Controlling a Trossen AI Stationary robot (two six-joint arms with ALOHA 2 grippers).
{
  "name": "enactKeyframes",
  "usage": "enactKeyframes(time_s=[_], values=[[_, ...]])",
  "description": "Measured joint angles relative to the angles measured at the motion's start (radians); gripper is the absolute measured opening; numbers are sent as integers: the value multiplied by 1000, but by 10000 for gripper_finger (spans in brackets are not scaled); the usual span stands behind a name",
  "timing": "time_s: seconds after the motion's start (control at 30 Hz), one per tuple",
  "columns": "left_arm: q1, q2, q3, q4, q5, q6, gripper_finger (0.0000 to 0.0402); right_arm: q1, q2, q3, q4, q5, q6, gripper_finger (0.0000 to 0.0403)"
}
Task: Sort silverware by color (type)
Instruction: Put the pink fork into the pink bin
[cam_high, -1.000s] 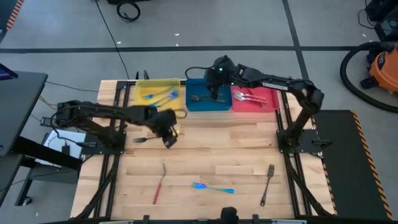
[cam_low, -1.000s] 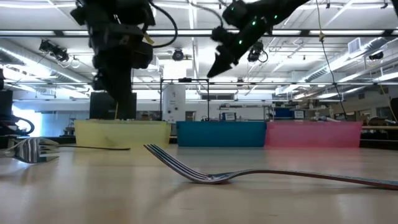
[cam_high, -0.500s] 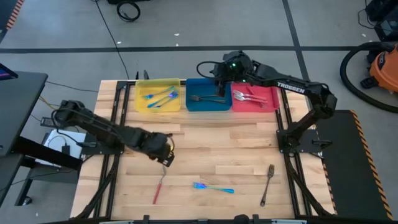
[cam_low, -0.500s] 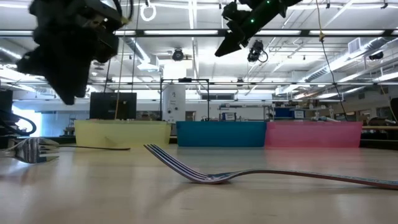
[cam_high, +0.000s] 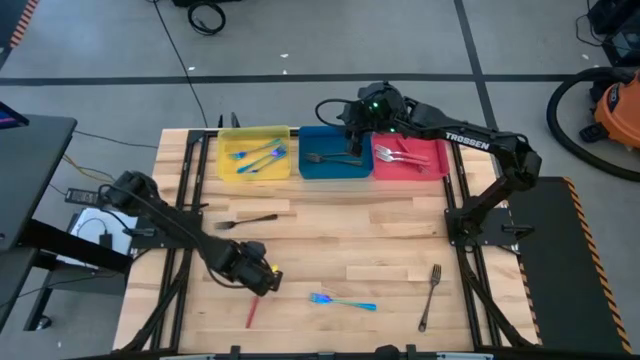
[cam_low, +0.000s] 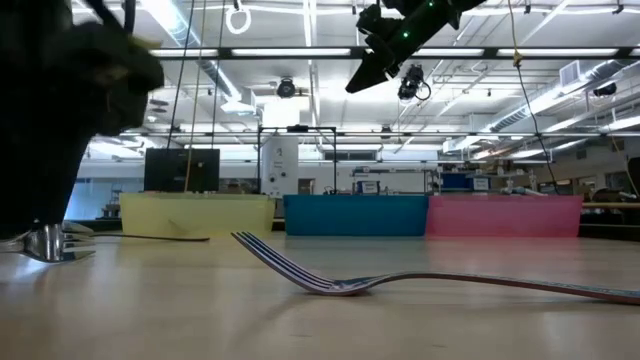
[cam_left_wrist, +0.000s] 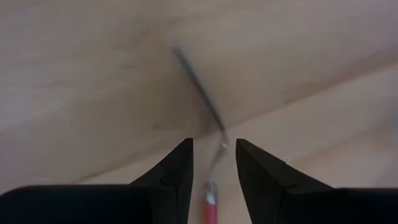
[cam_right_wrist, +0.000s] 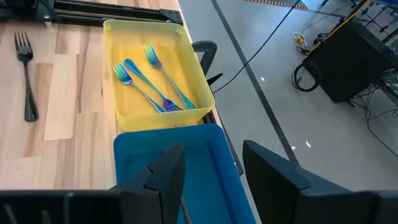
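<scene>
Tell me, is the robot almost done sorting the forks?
About halfway. Blue forks lie in the yellow tray, two dark forks in the blue tray, and red forks in the red tray. The left tool, open, is over the red fork. Still loose on the table: the dark fork near the trays, the blue fork, and the grey fork.
</scene>
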Motion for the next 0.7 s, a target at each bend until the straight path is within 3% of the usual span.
enactKeyframes(time_s=[0.37, 0.7], values=[[3, 92, 4, 91, 10, 16, 114, 0, 0, 0, -2, 0, -2, 169], [34, 83, 1, 71, 41, 134, 9, 0, 1, 0, -2, 1, -4, 169]])
